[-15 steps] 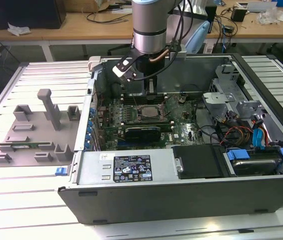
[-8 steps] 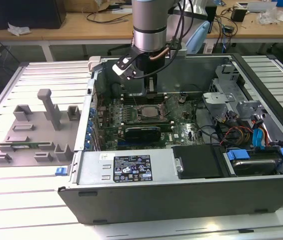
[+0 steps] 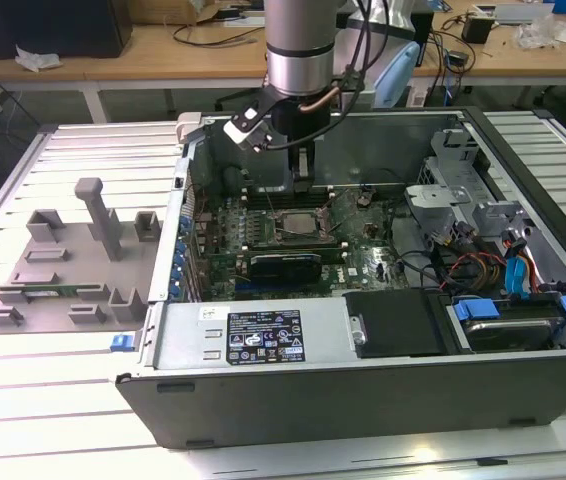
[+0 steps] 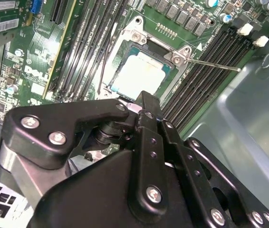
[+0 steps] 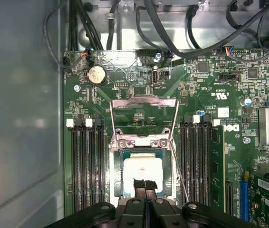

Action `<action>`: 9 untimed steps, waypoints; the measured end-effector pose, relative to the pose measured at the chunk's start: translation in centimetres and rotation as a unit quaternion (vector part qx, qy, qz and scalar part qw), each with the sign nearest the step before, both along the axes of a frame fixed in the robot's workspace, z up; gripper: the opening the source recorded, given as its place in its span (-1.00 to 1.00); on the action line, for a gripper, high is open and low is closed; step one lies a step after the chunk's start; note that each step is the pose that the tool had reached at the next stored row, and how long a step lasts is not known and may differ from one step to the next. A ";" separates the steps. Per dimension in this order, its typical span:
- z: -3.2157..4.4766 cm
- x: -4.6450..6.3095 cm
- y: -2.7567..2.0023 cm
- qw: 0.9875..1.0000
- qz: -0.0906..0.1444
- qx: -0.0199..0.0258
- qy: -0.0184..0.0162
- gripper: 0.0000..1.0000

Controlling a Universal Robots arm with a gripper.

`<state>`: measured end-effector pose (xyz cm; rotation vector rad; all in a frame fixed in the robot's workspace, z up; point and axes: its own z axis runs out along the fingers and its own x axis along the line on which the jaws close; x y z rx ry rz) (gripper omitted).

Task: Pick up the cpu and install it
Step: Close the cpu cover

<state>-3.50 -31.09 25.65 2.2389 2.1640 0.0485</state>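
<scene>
Cpu point(image 5: 144, 172) already lies flat in the socket point(image 5: 117, 183) on the motherboard, so pick and place look done. The hinged retention frame point(image 5: 144, 101) stands open and its wire lever point(image 5: 179, 178) is unlatched, so by my judgement clamping is not yet done.

Computer case point(image 3: 263, 400): grey sheet metal, open-topped box, lying on a ribbed pale table point(image 3: 53, 420). Fixture tray point(image 3: 63, 270): grey plastic, blocky posts and slots, close beside the case on the exterior view's left. Motherboard point(image 5: 210, 85): green board, dense with small parts, long black memory slots point(image 5: 84, 166) on both sides of the socket. Retention frame: thin bright stamped steel, rectangular with an open middle. Cpu: square, pale matte silver top, thin darker rim, also seen in the second wrist view point(image 4: 141, 76).

Gripper point(image 5: 145, 185): black metal links with screw heads, fingertips together with nothing between them, directly over the cpu. They do not touch the cpu.
</scene>
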 end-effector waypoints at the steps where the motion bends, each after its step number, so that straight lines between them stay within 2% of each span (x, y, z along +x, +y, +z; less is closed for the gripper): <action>1: 0.09 0.0 0.00 1.000 0.000 0.000 0.000 -0.79; 9: 1.23 0.0 0.00 1.000 0.000 0.000 0.000 -0.79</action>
